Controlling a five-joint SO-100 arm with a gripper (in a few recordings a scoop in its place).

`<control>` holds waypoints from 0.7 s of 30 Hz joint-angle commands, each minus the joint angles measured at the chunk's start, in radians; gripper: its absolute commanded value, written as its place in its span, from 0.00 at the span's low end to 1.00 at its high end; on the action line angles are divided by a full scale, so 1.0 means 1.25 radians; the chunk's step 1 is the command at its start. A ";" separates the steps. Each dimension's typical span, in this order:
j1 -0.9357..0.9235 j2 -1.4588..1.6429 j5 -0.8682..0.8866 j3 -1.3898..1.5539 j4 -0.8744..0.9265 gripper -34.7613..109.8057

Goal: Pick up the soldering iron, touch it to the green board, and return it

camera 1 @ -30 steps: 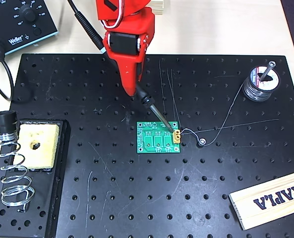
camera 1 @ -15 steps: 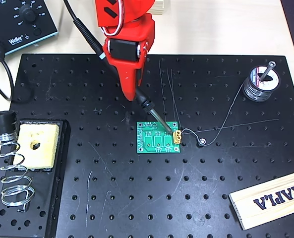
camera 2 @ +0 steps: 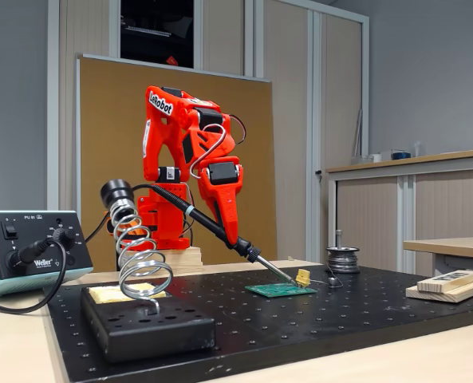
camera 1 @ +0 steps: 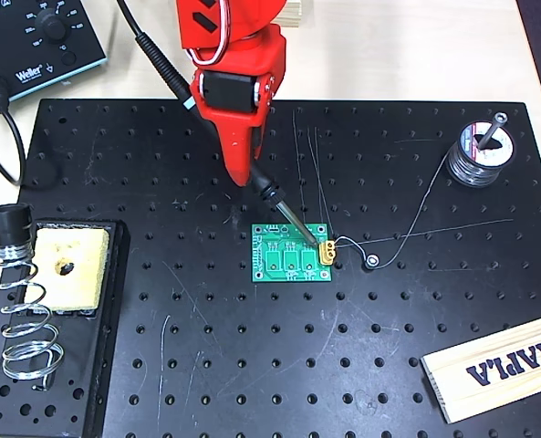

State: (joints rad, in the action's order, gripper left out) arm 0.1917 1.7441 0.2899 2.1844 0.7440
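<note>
Pick-up step done: red gripper has its fingers pinched on the soldering iron, held approx mid-handle, cord trailing up and back past the arm toward the Weller station at top left of overhead view. Iron slants down to the right w/ metal tip over the green board, near the yellow connector at the board's right edge. In fixed view the tip comes down right at board level just beside the connector; looks like contact, but can't confirm actual touch vs. a hair above, tip too thin to tell. So judged: touch step in hand or just reached. Left to do: lift off, carry iron back across the black perforated plate to the coil-spring holder at lower left, beside the yellow sponge, slide tip into coil, release. Holder stands empty now, well apart from board. Solder spool and its loose wire lie right of board, wire end near connector; could snag on the lift-off. Wooden block at lower right, out of the way.
</note>
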 commanded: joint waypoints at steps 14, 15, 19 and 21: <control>0.016 0.007 0.009 -0.025 -0.001 0.24; 0.016 0.007 0.010 -0.025 -0.001 0.24; 0.017 0.006 0.012 -0.025 -0.001 0.24; 0.017 0.006 0.012 -0.025 -0.001 0.24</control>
State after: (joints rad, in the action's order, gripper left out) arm 0.1917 1.7441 0.2915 2.1844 0.7440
